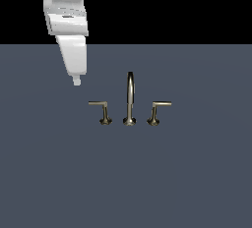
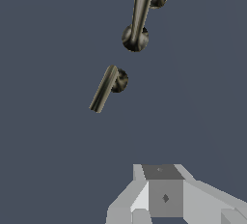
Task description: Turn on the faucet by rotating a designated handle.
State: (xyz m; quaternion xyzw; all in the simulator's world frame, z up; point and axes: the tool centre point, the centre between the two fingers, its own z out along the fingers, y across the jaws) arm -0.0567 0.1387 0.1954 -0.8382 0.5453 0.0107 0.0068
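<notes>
The brass faucet (image 1: pixel 130 99) stands on the grey surface, its tall arched spout (image 2: pixel 141 10) in the middle. The designated handle (image 1: pixel 100 108) is on the exterior view's left, its thin arm pointing left from the post. The wrist view shows this handle (image 2: pixel 106 89) from above, untouched. The twin handle (image 1: pixel 158 108) mirrors it on the right and is mostly hidden behind the spout in the wrist view. My gripper (image 1: pixel 76 80) hangs above and to the left of the designated handle, clear of it. Its fingers (image 2: pixel 163 191) look pressed together with nothing between them.
A flat dark grey surface (image 1: pixel 197 173) spreads all around the faucet. The white arm (image 1: pixel 66 20) comes down from the exterior view's upper left. Nothing else stands on the surface.
</notes>
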